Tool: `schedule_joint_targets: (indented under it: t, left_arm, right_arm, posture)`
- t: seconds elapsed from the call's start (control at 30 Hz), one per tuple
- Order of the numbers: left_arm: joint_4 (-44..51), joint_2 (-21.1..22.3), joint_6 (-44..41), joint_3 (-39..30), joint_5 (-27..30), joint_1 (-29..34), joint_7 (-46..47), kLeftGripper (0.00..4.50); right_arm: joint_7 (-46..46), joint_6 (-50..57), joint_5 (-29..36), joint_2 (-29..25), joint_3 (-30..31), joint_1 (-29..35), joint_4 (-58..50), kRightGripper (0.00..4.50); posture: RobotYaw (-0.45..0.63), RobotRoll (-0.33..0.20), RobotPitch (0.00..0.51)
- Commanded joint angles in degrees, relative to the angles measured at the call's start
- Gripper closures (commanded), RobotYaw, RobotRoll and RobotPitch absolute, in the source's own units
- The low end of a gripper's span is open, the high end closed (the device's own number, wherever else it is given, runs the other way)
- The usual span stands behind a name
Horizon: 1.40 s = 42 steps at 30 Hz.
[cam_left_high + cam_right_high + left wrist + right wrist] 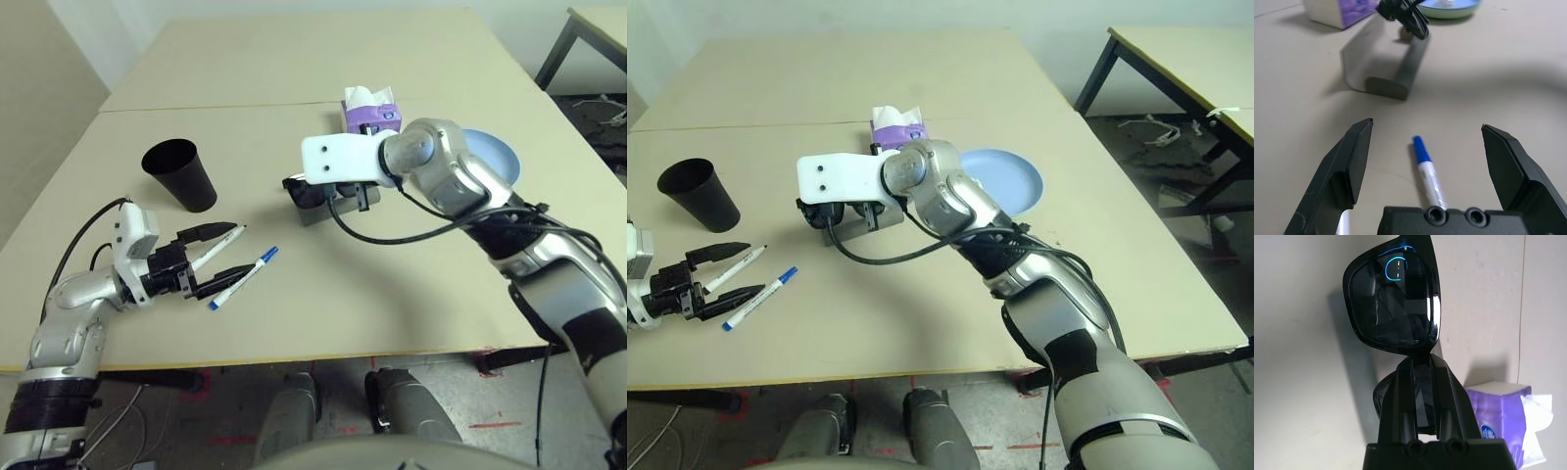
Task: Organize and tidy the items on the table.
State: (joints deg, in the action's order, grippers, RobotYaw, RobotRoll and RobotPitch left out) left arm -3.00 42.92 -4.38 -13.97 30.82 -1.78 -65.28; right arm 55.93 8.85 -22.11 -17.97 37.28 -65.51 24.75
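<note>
right gripper: clamped on the black sunglasses at the bridge, one lens showing whole above the fingers and the other half hidden behind them.
sunglasses, place: carried in the air over the table, above the grey glasses case, which lies open beside a purple tissue box.
sunglasses, handling: judged light and stiff, with glossy lenses that could slip or scratch; the bridge is a narrow hold, so a tilt of the frame in the pinch is the risk. The thin arms and hinges look the weakest part; better not to press on them when lowering into the case.
case, handling: looks like a rigid shell with a hinged lid standing up; probably light enough to skid if nudged, so the glasses should go down into the tray, not against the lid.
left gripper: fingers spread wide, grasping nothing, low over the table with the blue-capped marker lying between them and the black-capped marker just beside.
markers, handling: smooth round barrels, light, likely to roll; the mid-barrel is the sensible place to pinch.
further out: a black cup stands upright beyond the markers; a blue plate lies past the right forearm.
</note>
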Motion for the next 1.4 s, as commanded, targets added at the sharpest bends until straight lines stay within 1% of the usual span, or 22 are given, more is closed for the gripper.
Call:
schedule_joint_targets:
  t: [0.03,0.23,0.43,0.73,1.03,1.17,1.27,1.4]
  left_arm:
    - [0.8,-0.3,-0.4,-0.8,-0.2,1.3,0.4,0.0]
    - [0.4,-0.7,0.4,-1.6,-0.1,2.2,0.0,0.0]
    - [1.0,-0.8,0.9,-2.0,-0.1,2.9,-0.2,0.0]
    - [2.8,-0.8,0.5,-1.9,0.5,2.7,0.1,0.0]
    - [5.3,-1.4,-0.6,-1.1,0.9,2.2,1.0,0.0]
    - [5.7,-1.4,-0.7,-1.1,0.8,2.6,0.9,0.0]
    - [5.4,-1.3,-0.6,-1.2,0.7,2.4,0.9,0.0]
    - [4.0,-1.0,-0.2,-1.3,0.5,1.6,0.4,0.0]
  right_arm:
    - [-3.0,-6.3,-2.1,2.0,0.4,-1.8,7.6,4.36]
    - [-7.4,-13.4,-4.5,5.1,-0.3,-4.9,20.4,4.36]
    - [-7.8,-15.7,-5.2,6.9,-0.5,-4.5,26.1,4.36]
    - [-4.7,-13.8,-5.8,6.9,-0.6,-2.1,24.7,4.36]
    - [-8.4,-8.5,-8.4,8.4,-0.8,-2.3,26.4,4.36]
    - [-8.6,-6.2,-8.7,9.1,-1.4,-2.3,26.3,4.36]
    - [-6.6,-5.4,-8.6,8.9,-1.1,-1.7,24.9,4.36]
    - [-0.1,-3.7,-6.7,8.1,-1.4,0.0,20.1,4.36]
  posture:
    - [-0.02,0.0,0.124]
    - [0.0,0.0,0.13]
    - [0.0,0.0,0.132]
    - [0.0,0.0,0.131]
    - [0.0,0.0,0.124]
    - [0.0,0.0,0.126]
    - [0.0,0.0,0.125]
    - [0.0,0.0,0.124]
